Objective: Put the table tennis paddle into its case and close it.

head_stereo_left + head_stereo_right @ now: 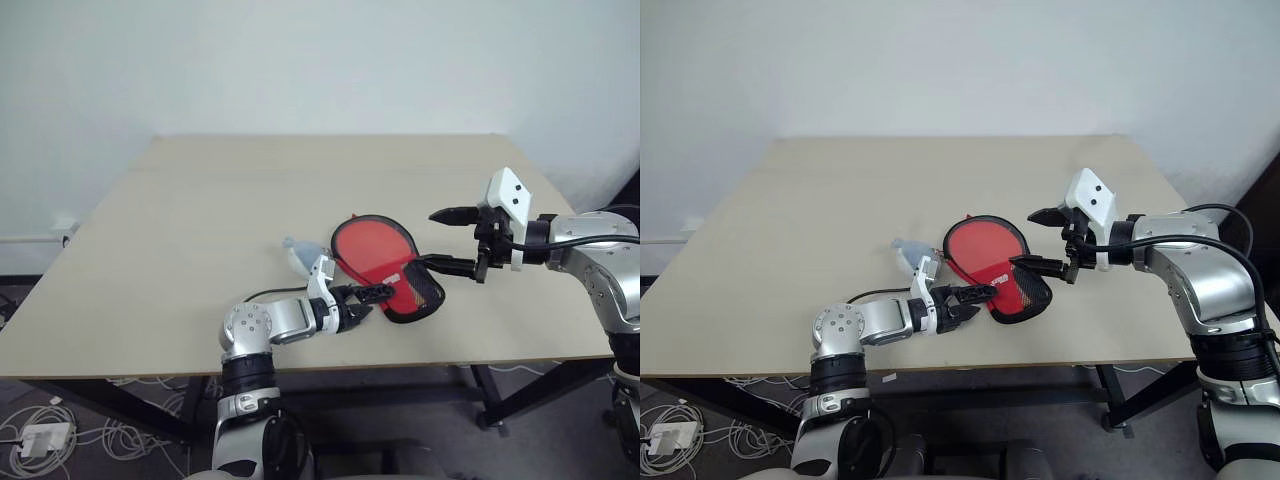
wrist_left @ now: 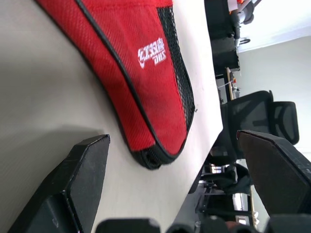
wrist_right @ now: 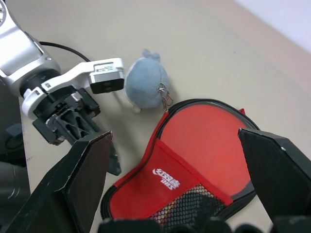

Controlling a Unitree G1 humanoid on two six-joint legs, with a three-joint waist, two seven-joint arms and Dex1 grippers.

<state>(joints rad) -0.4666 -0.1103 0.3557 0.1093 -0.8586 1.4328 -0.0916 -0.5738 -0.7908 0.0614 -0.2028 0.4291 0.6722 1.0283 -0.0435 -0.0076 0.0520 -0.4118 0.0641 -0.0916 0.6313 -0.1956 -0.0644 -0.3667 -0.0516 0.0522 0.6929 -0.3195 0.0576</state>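
2 grippers stand wide open and hold nothing. The left gripper [image 1: 375, 294] lies low over the table [image 1: 200, 230], its fingertips just beside the handle end of the case [image 1: 385, 262], on the side with the white logo. The right gripper [image 1: 452, 240] hovers higher on the far side of that same end, 1 finger above the other, the lower one well above the case, not touching it.

The case lies flat between the 2 grippers, its round end pointing away from both. A round red face shows inside its black rim [image 3: 214, 141], so the table tennis paddle [image 3: 209, 145] seems to be already slid in, with the red pocket panel over its lower part. By that reading, the first half of the task is done and the closing is left: the zip needs to be found and run round the rim.

A small blue-grey plush lump [image 3: 145, 85] lies beyond the left gripper, joined by a short chain to the rim; it may hang from the zip pull, but that is a guess. The paddle's handle is hidden under the panel. How far the zip is shut, and where its slider sits, is too fine to make out.
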